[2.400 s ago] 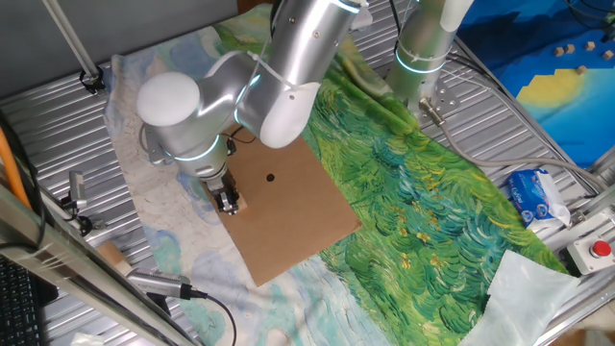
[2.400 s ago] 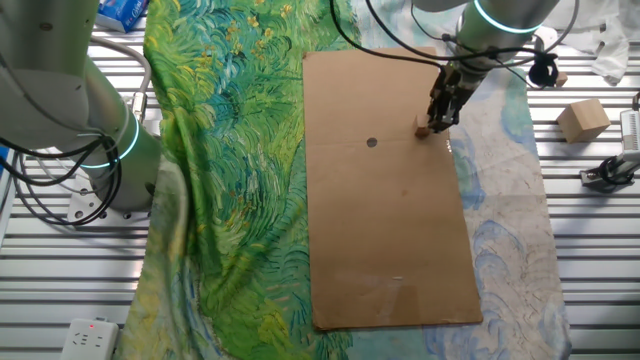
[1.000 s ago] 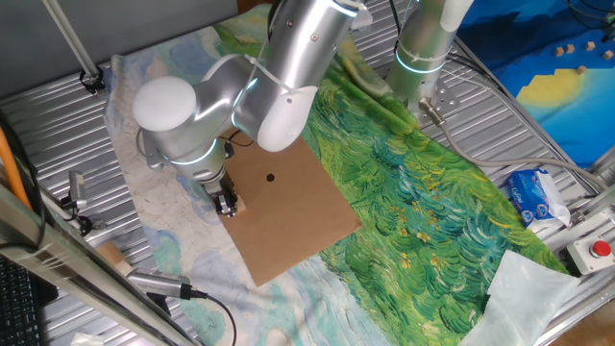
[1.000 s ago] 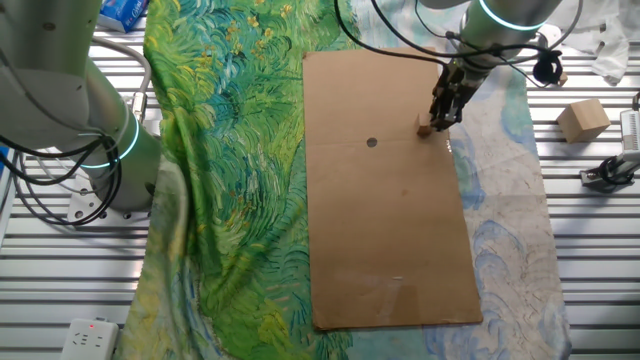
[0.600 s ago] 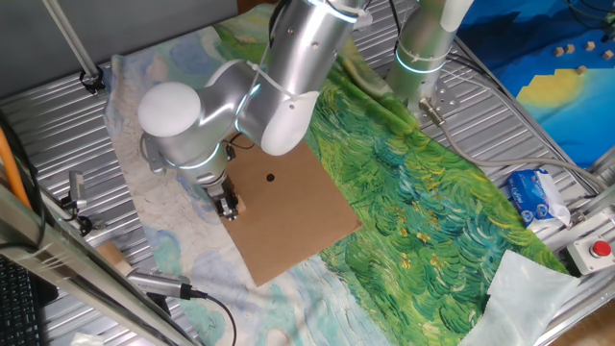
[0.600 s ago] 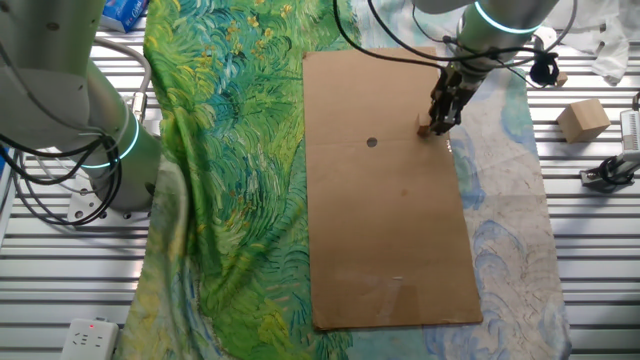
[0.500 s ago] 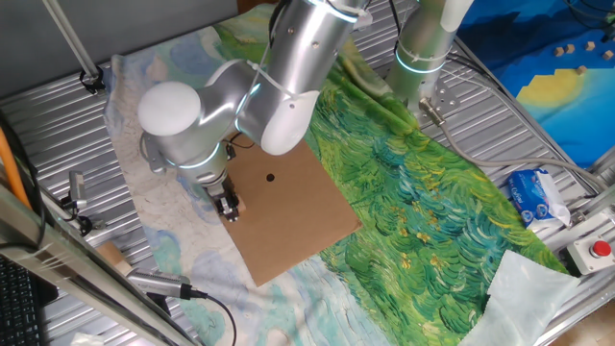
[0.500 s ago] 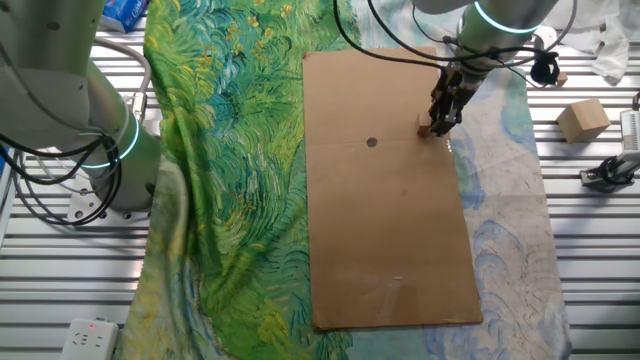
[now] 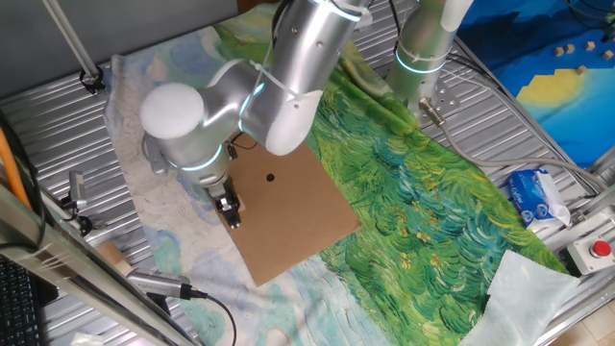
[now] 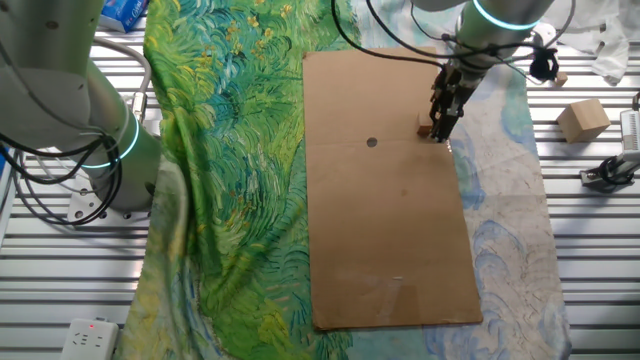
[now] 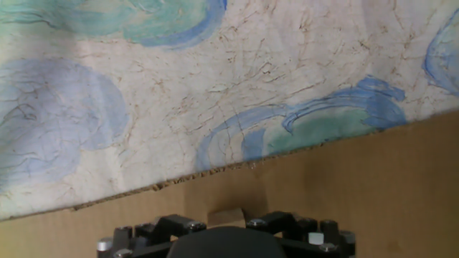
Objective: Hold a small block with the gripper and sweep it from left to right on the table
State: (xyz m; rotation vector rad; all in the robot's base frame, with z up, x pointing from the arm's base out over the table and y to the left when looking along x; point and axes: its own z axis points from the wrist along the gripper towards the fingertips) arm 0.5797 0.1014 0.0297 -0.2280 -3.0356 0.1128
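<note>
The small block (image 10: 424, 127) is a tiny tan cube at the left edge of the brown cardboard sheet (image 10: 390, 230), level with its black dot (image 10: 372, 142). My black gripper (image 10: 441, 131) stands upright on it, jaws open. In the hand view the block (image 11: 226, 215) sits between the two black fingers of the gripper (image 11: 226, 225), just inside the cardboard (image 11: 373, 179) edge, with pale swirl cloth (image 11: 215, 86) beyond. In one fixed view the gripper (image 9: 231, 214) is at the cardboard's (image 9: 298, 211) left edge and hides the block.
The green swirl cloth (image 9: 413, 192) lies right of the cardboard. The other silver arm (image 9: 423, 43) stands at the back. A larger tan wooden piece (image 10: 583, 119) and a clamp (image 10: 605, 172) lie on the ribbed metal. A blue packet (image 9: 535, 195) and a red button (image 9: 601, 250) sit far right.
The gripper has opened; the block stays at its tip.
</note>
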